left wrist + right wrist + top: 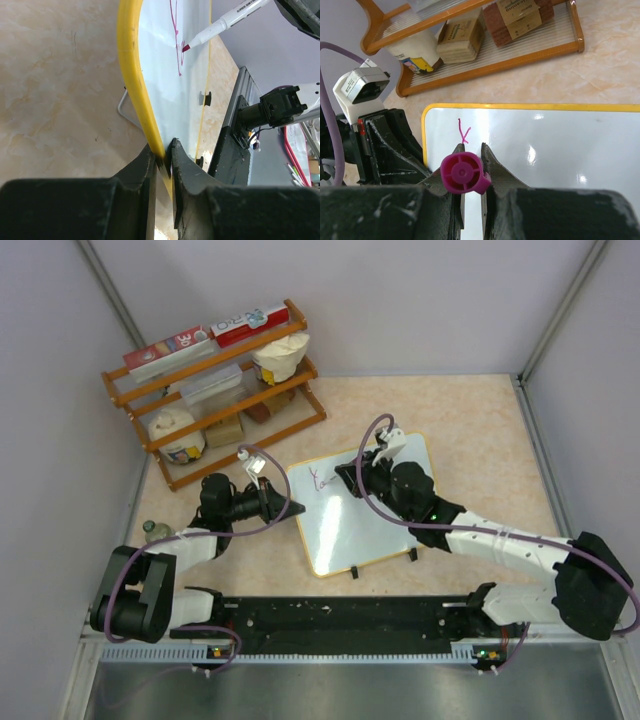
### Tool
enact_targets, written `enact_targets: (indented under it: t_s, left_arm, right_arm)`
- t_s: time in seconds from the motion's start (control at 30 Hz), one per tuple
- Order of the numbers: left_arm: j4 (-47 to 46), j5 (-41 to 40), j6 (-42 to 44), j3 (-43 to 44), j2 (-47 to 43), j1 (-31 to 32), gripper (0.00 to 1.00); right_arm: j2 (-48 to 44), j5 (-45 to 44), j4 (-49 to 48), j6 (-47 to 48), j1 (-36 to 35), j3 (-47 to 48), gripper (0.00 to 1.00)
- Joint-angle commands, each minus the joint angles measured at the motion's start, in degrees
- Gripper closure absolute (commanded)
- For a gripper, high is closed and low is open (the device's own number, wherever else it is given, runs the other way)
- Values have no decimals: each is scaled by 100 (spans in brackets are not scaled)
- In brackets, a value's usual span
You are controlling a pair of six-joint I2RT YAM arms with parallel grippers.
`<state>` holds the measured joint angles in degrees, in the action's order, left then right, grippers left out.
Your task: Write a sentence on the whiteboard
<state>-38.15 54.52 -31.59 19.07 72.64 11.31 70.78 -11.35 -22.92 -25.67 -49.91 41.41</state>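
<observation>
The right gripper (471, 149) is clamped on a marker (463, 173), whose pink end cap sits between the fingers. The tip rests on the whiteboard (560, 150) just ahead, at a pink scribble (463, 134). To its left, the left gripper (163, 152) pinches the whiteboard's yellow edge. Beyond both stands a wooden rack (520, 62).

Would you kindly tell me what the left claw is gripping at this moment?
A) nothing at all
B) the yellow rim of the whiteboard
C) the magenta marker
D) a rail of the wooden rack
B: the left wrist view shows the left claw shut on the yellow rim of the whiteboard, whereas the marker sits in the right claw.
</observation>
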Motion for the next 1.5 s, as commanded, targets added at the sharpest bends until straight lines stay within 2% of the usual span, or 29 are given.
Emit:
enact_targets:
  t_s: [0.0,0.3,0.6,1.47]
  left_arm:
    - [-70,-170,452,53,31,11,100]
    - [-61,-179,461,44,22,11,100]
    - [-52,-170,461,53,22,11,100]
    - [-43,-179,470,44,22,20,100]
  right_arm:
    - [-29,54,77,-8,96,140,100]
    - [-636,292,-108,-237,394,-98,100]
    - [-478,371,138,-78,465,227,100]
    - [-73,424,-160,-263,473,237,100]
